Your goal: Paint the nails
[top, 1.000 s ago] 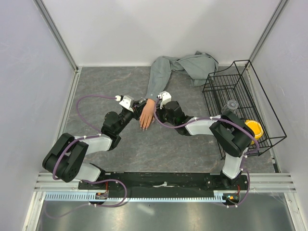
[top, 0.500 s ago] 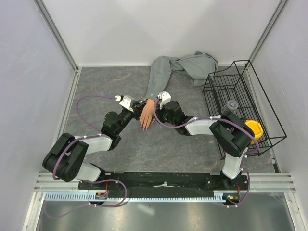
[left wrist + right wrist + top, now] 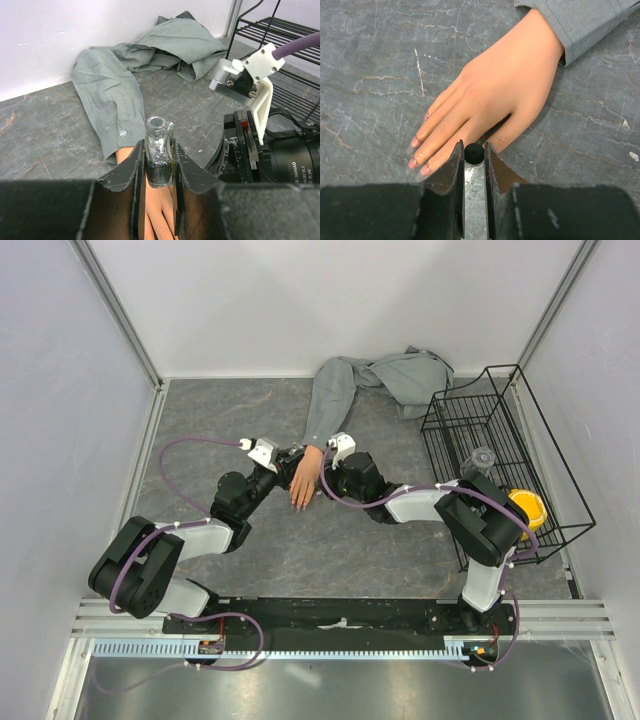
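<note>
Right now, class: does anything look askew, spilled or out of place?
Nothing is spilled. The grey shirt lies crumpled at the back, only one sleeve reaching the mannequin hand. The uncapped bottle sits upright in the left pincer.

Mannequin hand (image 3: 304, 480) on grey table (image 3: 330, 550)

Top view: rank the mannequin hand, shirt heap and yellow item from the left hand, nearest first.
1. Mannequin hand, just beside the left hand.
2. Shirt heap, at the back.
3. Yellow item, in the basket at the right.
</note>
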Controlling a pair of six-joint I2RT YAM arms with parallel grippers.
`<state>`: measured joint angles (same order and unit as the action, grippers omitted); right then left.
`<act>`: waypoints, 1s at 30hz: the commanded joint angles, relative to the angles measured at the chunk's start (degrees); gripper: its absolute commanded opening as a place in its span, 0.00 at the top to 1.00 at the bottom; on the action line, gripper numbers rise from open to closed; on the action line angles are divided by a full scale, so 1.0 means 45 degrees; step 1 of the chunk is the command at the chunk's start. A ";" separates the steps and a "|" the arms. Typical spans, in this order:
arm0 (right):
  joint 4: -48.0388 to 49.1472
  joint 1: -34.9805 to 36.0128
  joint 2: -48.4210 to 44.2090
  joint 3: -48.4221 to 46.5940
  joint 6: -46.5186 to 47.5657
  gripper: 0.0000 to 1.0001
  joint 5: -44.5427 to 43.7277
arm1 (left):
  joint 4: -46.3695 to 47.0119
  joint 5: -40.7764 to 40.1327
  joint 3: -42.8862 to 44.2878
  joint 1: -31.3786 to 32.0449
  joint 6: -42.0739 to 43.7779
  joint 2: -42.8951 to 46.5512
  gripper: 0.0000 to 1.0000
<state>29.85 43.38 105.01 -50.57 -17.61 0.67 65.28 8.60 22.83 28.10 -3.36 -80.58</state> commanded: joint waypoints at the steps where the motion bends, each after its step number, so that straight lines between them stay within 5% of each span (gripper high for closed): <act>1: 0.0165 0.0068 -0.0737 0.0279 -0.0053 1.00 -0.0069 | 0.0670 -0.0115 0.0102 0.0026 0.0492 -0.0004 0.98; 30: 0.0497 -0.0440 -0.0387 -0.0169 -0.0248 1.00 -0.0207 | 0.0651 -0.0055 0.0161 0.0026 0.0472 -0.0063 0.98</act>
<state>29.23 41.41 102.41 -48.95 -18.09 -0.40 65.28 8.64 22.83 28.10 -3.36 -80.64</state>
